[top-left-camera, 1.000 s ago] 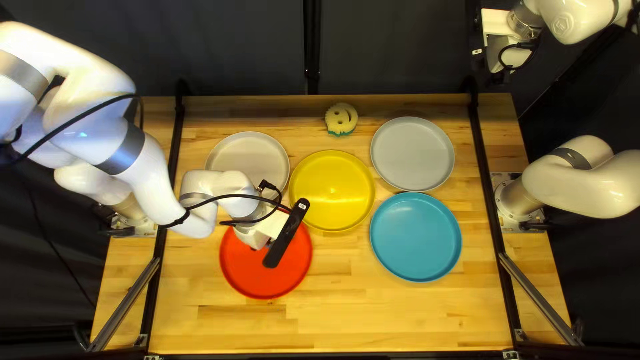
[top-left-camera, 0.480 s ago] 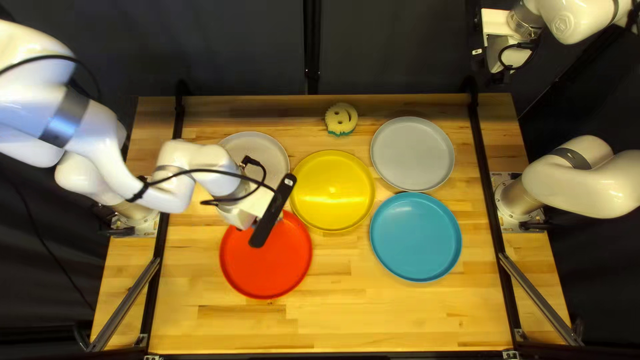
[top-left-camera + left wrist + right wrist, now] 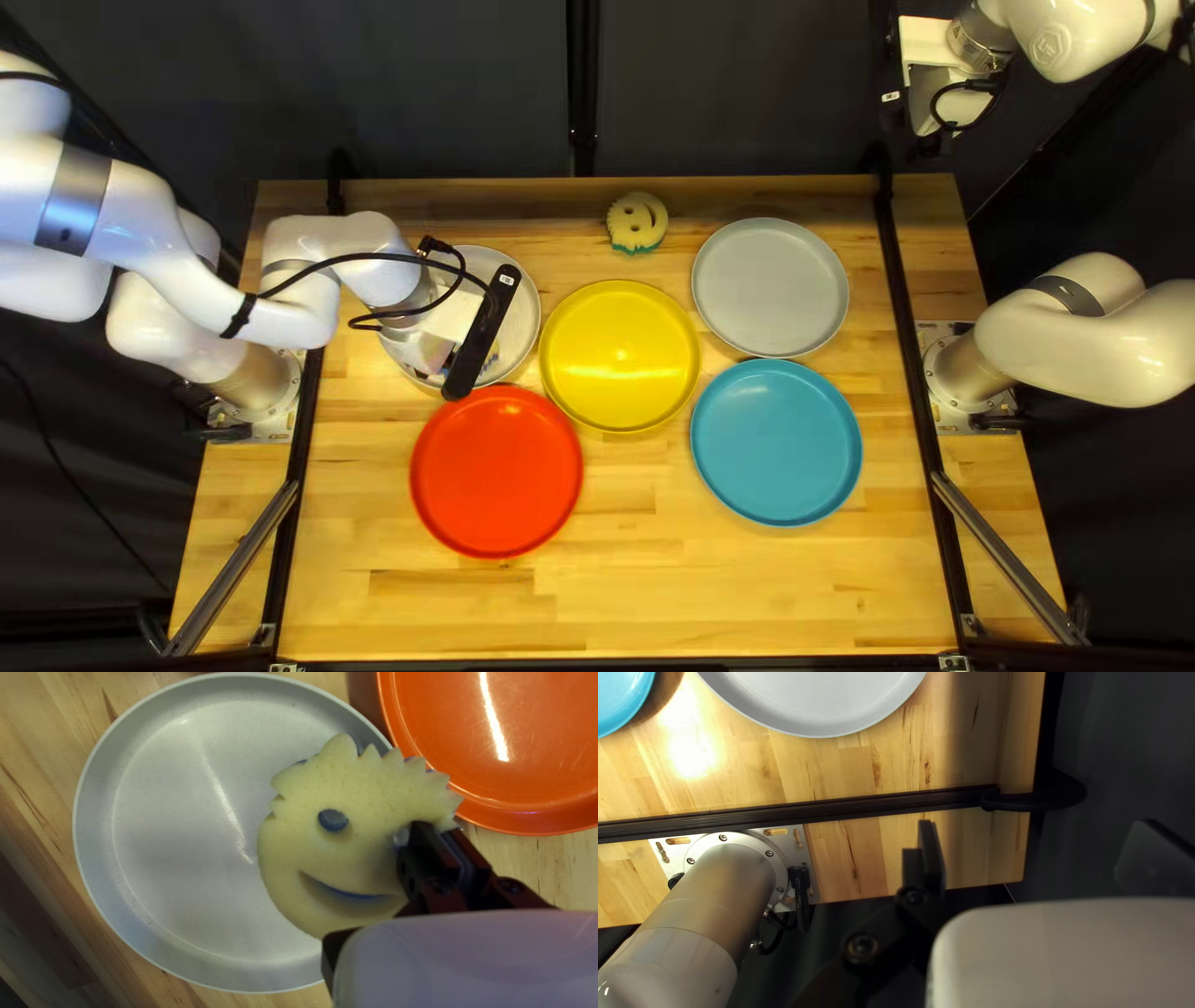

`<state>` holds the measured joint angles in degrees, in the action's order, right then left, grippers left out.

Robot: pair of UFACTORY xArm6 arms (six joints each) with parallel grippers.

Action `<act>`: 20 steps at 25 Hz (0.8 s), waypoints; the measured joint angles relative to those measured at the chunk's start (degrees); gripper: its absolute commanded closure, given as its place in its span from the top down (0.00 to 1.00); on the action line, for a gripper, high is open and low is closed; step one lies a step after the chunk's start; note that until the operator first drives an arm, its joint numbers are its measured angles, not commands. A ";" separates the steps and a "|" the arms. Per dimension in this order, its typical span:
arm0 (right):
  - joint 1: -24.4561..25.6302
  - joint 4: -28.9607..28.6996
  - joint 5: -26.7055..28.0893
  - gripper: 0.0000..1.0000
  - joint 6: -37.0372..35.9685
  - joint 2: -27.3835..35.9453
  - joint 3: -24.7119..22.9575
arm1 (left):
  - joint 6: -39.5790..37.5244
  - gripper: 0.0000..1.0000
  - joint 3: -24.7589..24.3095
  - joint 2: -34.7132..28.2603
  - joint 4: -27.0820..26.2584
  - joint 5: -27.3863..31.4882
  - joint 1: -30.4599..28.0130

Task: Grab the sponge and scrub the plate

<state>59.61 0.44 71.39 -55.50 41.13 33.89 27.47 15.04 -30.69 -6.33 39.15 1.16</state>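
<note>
My left gripper (image 3: 438,334) is over the off-white plate (image 3: 523,321) at the left of the top left view. In the left wrist view, my left gripper (image 3: 438,835) is shut on a pale yellow smiling-face sponge (image 3: 361,852) with a blue layer behind it. The sponge covers one side of the off-white plate (image 3: 180,834); whether it touches the plate I cannot tell. My right gripper (image 3: 927,81) is raised beyond the table's far right corner; in the right wrist view, my right gripper (image 3: 1036,830) stands open with nothing between its fingers.
A red plate (image 3: 498,473) lies close to the off-white one. Yellow (image 3: 620,355), blue (image 3: 774,442) and grey (image 3: 772,286) plates lie farther right. Another smiling-face sponge (image 3: 636,219) with a green underside is near the far edge. Dark rails (image 3: 915,349) cross both table sides.
My left gripper has moved from over the red plate toward the table's far left, to above the off-white plate. My right arm has stayed still.
</note>
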 measured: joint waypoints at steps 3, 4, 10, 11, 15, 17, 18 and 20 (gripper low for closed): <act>0.00 0.00 0.00 1.00 0.00 0.00 0.00 | 0.00 0.00 0.00 0.00 0.00 0.00 0.00; 0.00 0.00 0.00 1.00 0.00 0.00 0.00 | -0.07 0.00 -0.03 0.01 0.03 -0.04 -0.08; 0.00 0.00 0.00 1.00 0.00 0.00 0.00 | -0.34 0.00 -1.71 -0.32 1.00 -1.05 -0.76; 0.00 0.00 0.00 1.00 0.00 0.00 0.00 | -0.04 0.00 -2.12 -0.42 1.11 -1.27 -0.44; 0.00 0.00 0.00 1.00 0.00 0.00 0.00 | 2.47 0.00 -3.73 0.20 1.21 -3.12 1.95; 0.00 0.00 0.00 1.00 0.00 0.00 0.00 | 4.56 0.00 -4.41 1.61 0.92 -4.83 3.77; 0.00 0.00 0.00 1.00 0.00 0.00 0.00 | 5.63 0.00 -4.70 2.47 0.68 -5.75 4.64; 0.00 0.00 0.00 1.00 0.00 0.00 0.00 | 7.42 0.00 -5.12 4.17 0.18 -7.42 6.05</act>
<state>59.61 0.44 71.39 -55.50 41.13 33.89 34.89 9.92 -26.52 -6.15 31.73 7.21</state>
